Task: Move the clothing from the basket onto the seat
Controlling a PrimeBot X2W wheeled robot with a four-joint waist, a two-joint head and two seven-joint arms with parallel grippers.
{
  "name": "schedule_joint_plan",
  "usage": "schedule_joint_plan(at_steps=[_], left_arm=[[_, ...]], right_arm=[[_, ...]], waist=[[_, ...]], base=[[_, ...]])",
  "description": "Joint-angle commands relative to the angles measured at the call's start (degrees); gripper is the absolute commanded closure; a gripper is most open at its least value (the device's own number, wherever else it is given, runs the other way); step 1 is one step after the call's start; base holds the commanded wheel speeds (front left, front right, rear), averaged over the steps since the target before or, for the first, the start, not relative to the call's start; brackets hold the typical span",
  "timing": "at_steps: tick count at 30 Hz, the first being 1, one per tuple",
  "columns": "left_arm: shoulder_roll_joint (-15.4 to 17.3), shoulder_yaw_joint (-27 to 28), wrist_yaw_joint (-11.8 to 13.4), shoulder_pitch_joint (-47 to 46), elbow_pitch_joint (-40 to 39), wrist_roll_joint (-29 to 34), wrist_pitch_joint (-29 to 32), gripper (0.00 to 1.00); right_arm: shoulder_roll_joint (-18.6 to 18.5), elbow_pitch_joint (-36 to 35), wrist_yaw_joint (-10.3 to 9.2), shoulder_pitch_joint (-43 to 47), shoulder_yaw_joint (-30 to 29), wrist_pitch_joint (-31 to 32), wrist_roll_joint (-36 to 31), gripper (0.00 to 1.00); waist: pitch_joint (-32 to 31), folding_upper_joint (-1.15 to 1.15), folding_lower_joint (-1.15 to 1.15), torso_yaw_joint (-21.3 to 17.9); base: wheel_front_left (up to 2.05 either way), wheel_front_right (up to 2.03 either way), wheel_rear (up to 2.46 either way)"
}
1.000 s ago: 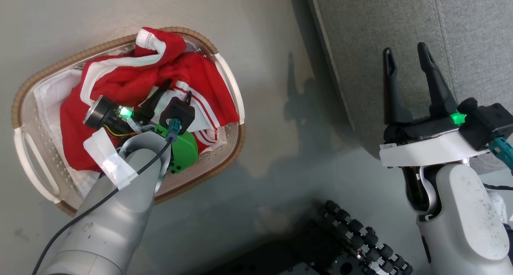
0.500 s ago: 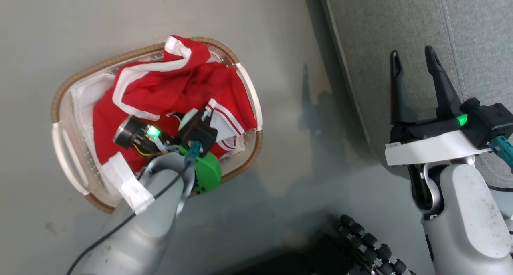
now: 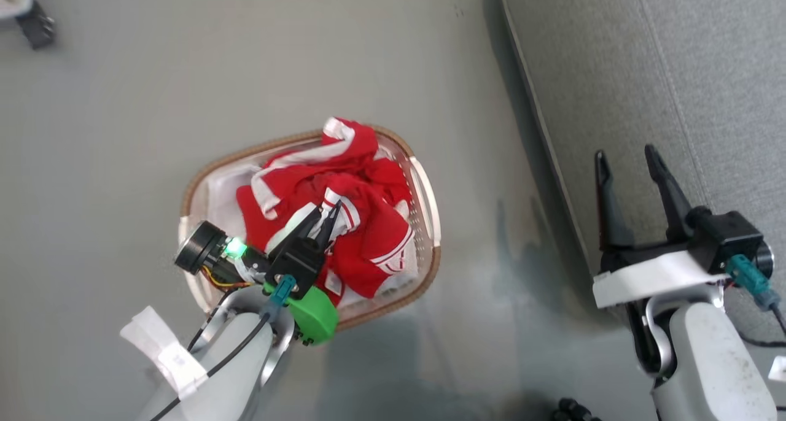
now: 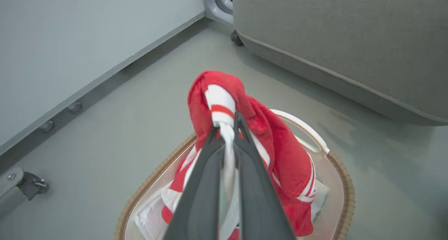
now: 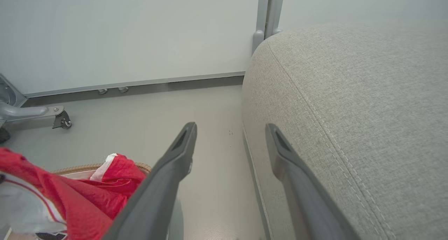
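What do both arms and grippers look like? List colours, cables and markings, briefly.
The left gripper and right gripper each have two long dark tapered fingers on a pale grey forearm, with a black camera block and teal plug. The left arm also has a green housing, a green light, a black cable and a white tape tag; the right, a white plate.

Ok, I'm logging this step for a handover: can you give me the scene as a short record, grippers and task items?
left gripper: shut on a white-trimmed fold of the clothing
right gripper: open, empty, near the seat
clothing: red, one fold held above the basket, rest inside
basket: on the floor, beside the seat
seat: no clothing visible on it
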Motion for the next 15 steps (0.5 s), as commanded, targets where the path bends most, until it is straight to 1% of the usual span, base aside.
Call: schedule_joint_plan(at_steps=[1,6,15], left_arm=[[0.7,0.0,-0.3,1.4,-1.7,-0.7,-0.1,1.0],[2.6,-0.3,-0.9,1.3,-7.0,-0.6,-0.1,1.0],[6.0,-1.5,-2.5,-4.3,-12.8,0.1,0.1,1.0]], right_arm=[[-0.3,0.5,-0.04,1.7,0.0,-0.3,-0.5,0.0],[-0.3,1.6,-0.04,5.0,0.2,-0.3,-1.2,0.0],[-0.3,2.3,-0.04,8.6,1.7,-0.3,-2.1,0.0]], waist=[[-9.3,0.0,0.0,5.3],[-15.3,0.0,0.0,6.9],[-23.8,0.0,0.0,8.2]], base=[[0.0,0.0,0.0],[0.0,0.0,0.0],[0.0,0.0,0.0]])
